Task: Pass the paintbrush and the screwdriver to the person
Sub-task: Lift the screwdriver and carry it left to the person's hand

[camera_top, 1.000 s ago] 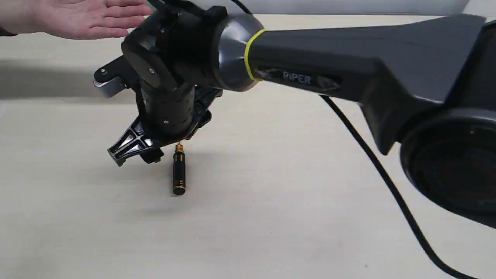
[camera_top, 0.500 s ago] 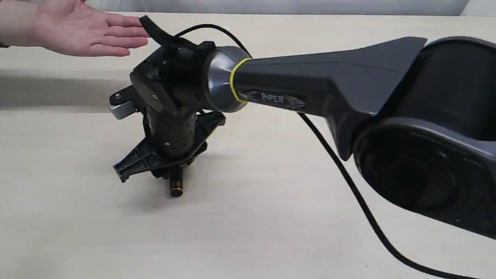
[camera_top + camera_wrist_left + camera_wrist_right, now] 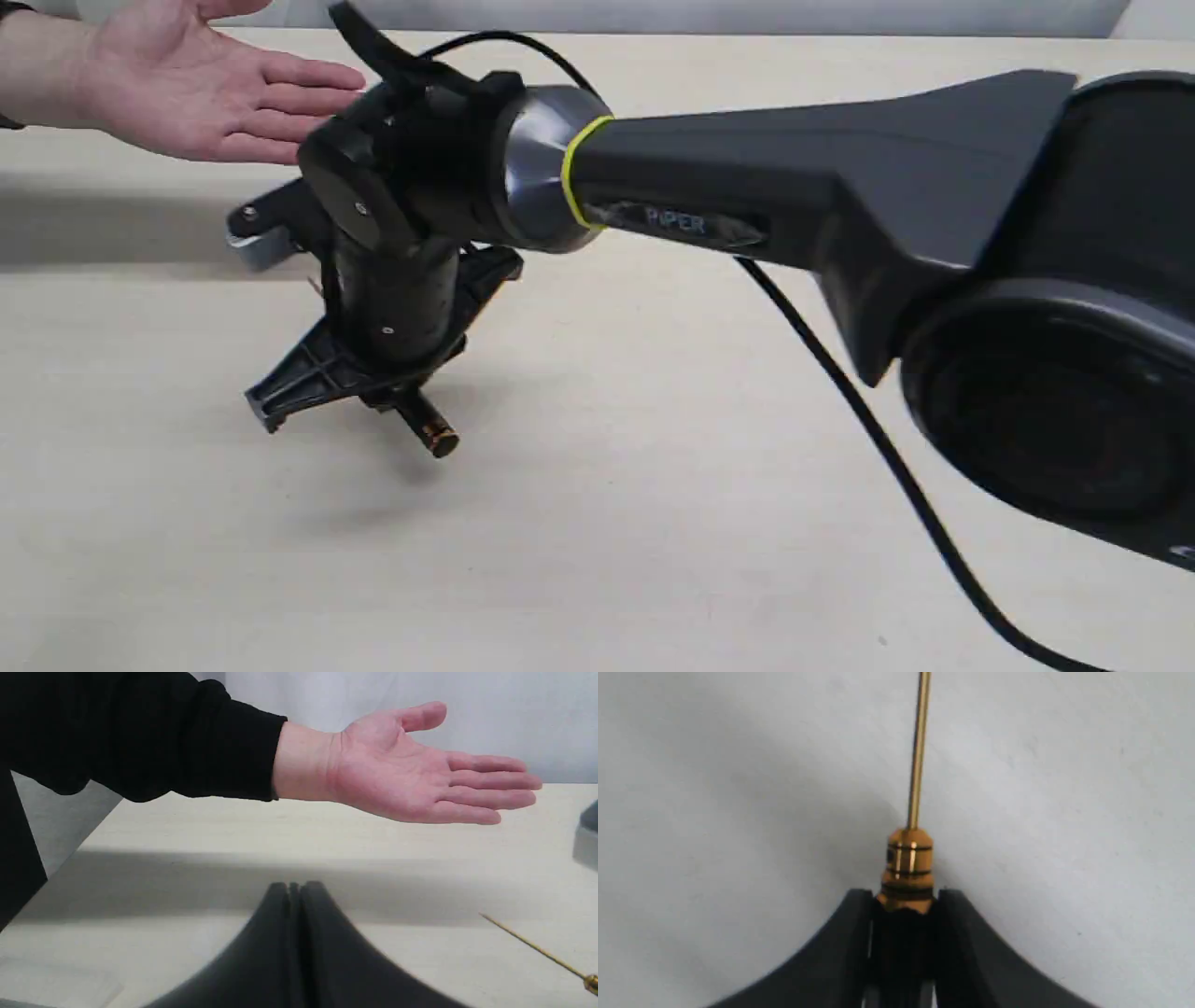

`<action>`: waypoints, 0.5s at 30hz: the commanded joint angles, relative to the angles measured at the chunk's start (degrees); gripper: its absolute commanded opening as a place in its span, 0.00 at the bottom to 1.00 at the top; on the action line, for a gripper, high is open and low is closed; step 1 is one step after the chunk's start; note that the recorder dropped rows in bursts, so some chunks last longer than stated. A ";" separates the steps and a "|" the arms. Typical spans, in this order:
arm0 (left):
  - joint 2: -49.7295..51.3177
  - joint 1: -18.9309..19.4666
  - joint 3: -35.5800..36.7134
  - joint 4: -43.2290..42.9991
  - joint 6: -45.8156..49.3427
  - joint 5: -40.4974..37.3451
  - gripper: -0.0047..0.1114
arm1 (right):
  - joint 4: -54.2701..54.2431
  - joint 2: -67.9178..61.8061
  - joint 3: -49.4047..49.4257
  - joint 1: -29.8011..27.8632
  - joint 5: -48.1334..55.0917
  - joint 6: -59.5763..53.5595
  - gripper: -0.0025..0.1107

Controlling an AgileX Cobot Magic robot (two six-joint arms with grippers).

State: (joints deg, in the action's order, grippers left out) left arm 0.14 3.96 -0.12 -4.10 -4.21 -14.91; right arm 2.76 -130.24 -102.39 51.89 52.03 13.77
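Note:
My right gripper (image 3: 397,403) is shut on the screwdriver (image 3: 429,431) and holds it tilted just above the table. Its black handle and orange end cap stick out below the fingers. In the right wrist view the gold collar and thin shaft of the screwdriver (image 3: 909,863) jut out past the closed right gripper (image 3: 903,897). The shaft of the screwdriver (image 3: 537,948) also shows in the left wrist view. The person's open hand (image 3: 187,84) waits palm up at the far left, and the hand (image 3: 411,779) hovers beyond my left gripper (image 3: 293,886), which is shut on nothing. The paintbrush is out of view.
The right arm's dark forearm (image 3: 794,177) spans the exterior view from the right, with a black cable (image 3: 840,373) trailing under it. A pale wooden table (image 3: 607,541) lies under everything. The person's black sleeve (image 3: 140,737) fills one side of the left wrist view.
My right gripper dropped over the lying screwdriver, shut on its handle and raised it tilted off the table. The person's hand sank a little.

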 commanded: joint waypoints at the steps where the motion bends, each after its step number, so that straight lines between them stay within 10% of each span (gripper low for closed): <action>1: -0.14 -0.32 0.12 0.16 -0.12 0.61 0.04 | -1.92 6.20 0.01 2.99 -0.76 -3.92 0.06; 15: -0.14 -0.32 0.12 0.05 -0.12 0.62 0.04 | -0.58 13.69 -6.73 0.54 -11.33 -5.58 0.06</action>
State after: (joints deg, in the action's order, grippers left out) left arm 0.14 3.96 -0.12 -4.10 -4.21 -14.91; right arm 1.48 -115.66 -108.08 53.89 42.23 9.04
